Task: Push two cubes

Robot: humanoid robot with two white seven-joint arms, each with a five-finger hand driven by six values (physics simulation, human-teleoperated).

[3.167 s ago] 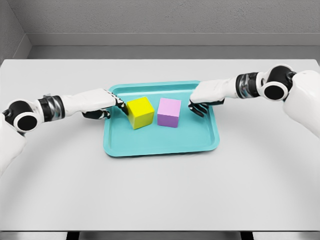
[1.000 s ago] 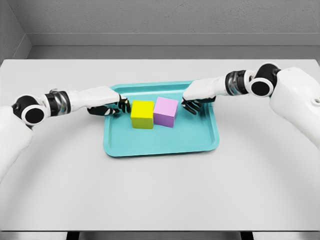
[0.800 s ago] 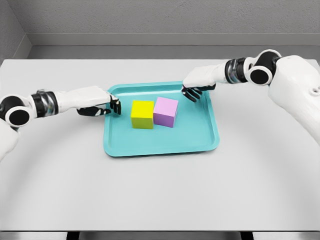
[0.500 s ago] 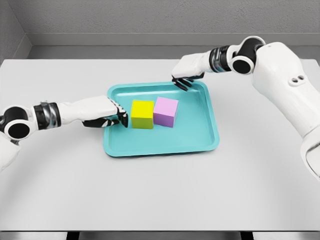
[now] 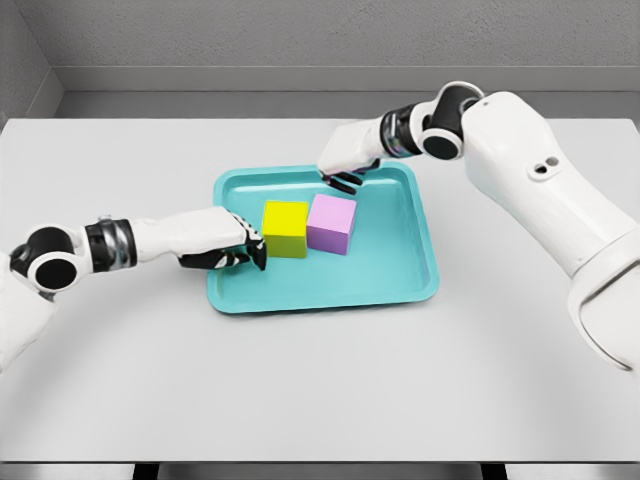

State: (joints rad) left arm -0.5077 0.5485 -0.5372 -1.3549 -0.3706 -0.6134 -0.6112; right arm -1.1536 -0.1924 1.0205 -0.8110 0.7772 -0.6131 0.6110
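A yellow cube (image 5: 285, 229) and a pink cube (image 5: 332, 223) stand side by side, touching, in the middle of a teal tray (image 5: 400, 280). My left hand (image 5: 240, 248) lies low over the tray's left rim, fingers curled, its fingertips (image 5: 257, 256) just left of the yellow cube's lower corner; contact is unclear. My right hand (image 5: 343, 168) hovers over the tray's back rim, behind the pink cube and apart from it, fingers curled down and holding nothing.
The tray lies on a wide grey table (image 5: 320, 390). A grey wall (image 5: 300, 40) runs behind the table's far edge. My right upper arm (image 5: 540, 190) spans the right side of the view.
The cubes were pushed together and now touch. Over the last second my right hand lifted away and swung left behind the pink cube; my left hand pulled back, then returned lower beside the yellow cube.
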